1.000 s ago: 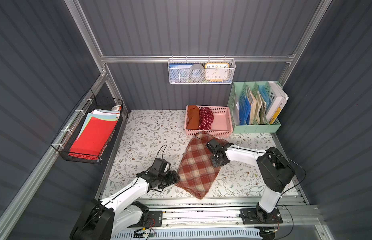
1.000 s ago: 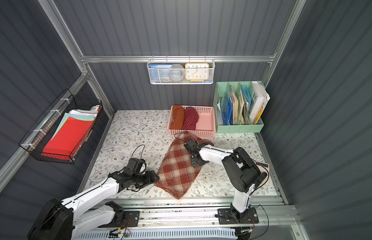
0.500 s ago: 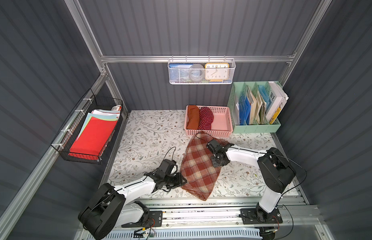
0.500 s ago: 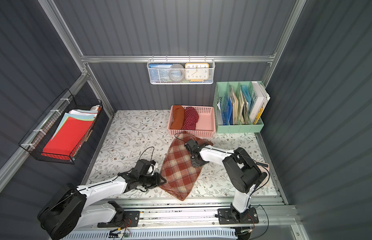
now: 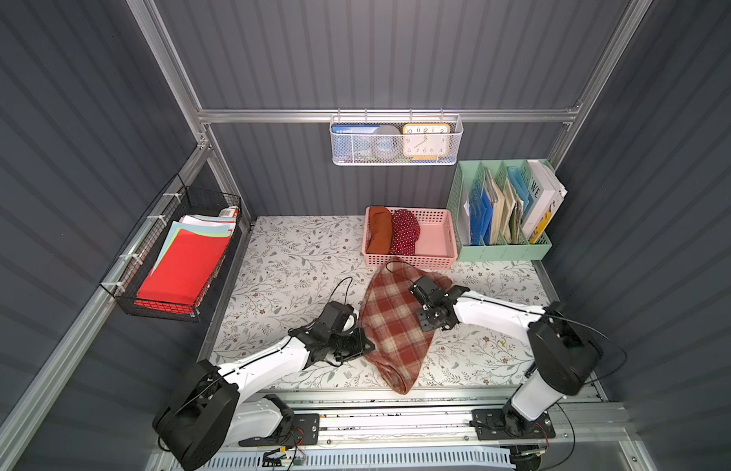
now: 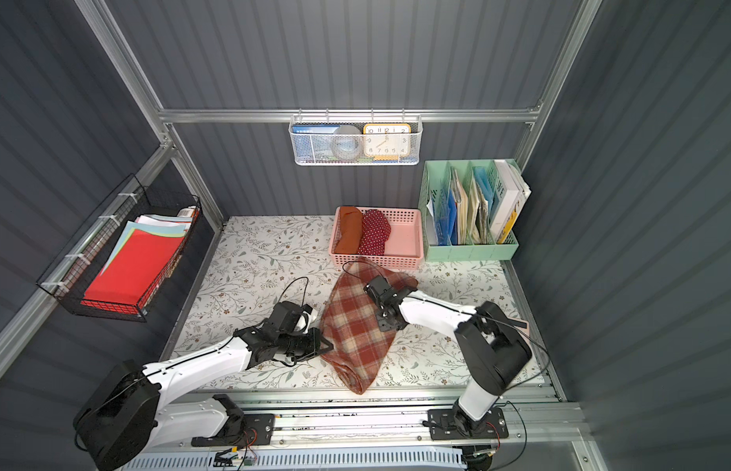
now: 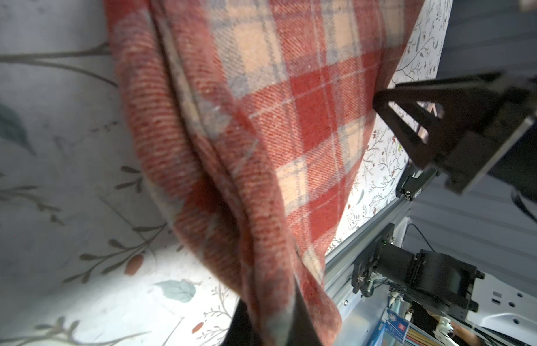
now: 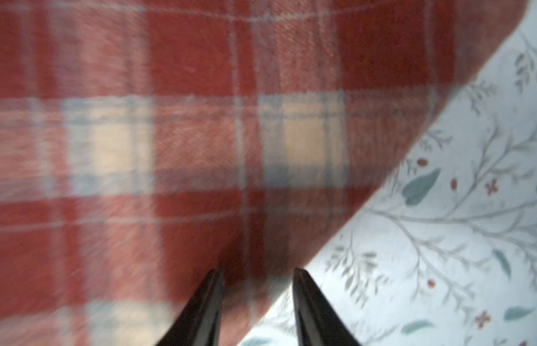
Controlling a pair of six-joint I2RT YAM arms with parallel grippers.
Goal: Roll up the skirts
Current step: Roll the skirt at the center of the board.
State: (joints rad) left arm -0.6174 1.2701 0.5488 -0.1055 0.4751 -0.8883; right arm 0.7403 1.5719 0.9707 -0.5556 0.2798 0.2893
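The red-and-cream plaid skirt (image 5: 392, 326) (image 6: 355, 326) lies flat and slanted on the flowered table, its lower end folded near the front edge. My left gripper (image 5: 366, 346) (image 7: 270, 326) is shut on this skirt's left edge, and a fold of cloth rises between its jaws. My right gripper (image 5: 417, 287) (image 8: 258, 275) hovers over the skirt's upper right edge, open, with only the cloth's edge lying below the gap. The rust-orange skirt (image 5: 378, 234) and the polka-dot skirt (image 5: 404, 232) lie rolled side by side in the pink basket (image 5: 433, 261).
A green file organiser (image 5: 502, 248) stands at the back right beside the pink basket. A black wire basket (image 5: 151, 304) with red paper sheets hangs on the left wall. A white mesh basket (image 5: 396, 159) with a clock hangs on the back wall.
My left gripper moved right to the plaid skirt's left edge and shut on it. My right gripper, shut before, has opened at the skirt's upper right edge.
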